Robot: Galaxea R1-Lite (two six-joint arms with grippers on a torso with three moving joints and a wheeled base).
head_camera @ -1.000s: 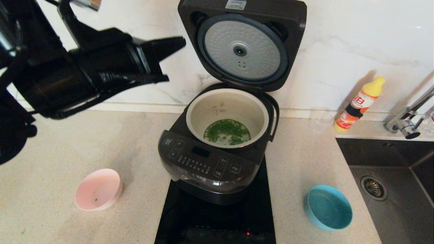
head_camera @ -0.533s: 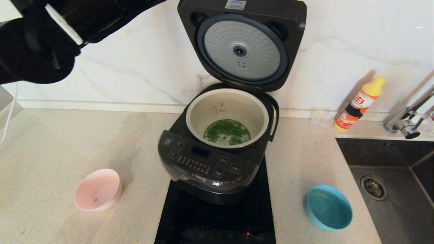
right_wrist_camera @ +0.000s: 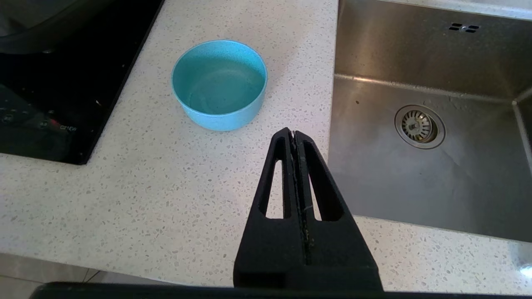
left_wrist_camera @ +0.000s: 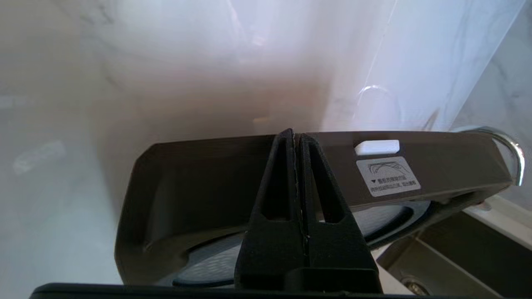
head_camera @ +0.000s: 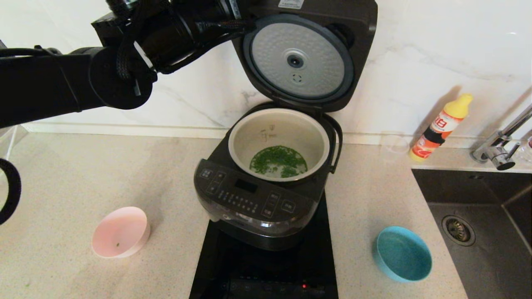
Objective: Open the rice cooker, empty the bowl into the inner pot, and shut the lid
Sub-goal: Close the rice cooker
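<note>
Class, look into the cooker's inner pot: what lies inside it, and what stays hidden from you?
The inner pot holds chopped green bits in a patch on its pale floor, with faint level marks on the far wall. The near rim covers the front inner wall and the nearest strip of floor.

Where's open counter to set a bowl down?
Bare counter between the rice cooker, wall and pink bowl. Smaller patch between cooker, teal bowl and sink. Crowded by the bottle and clear cup. Left tool is at the lid.
</note>
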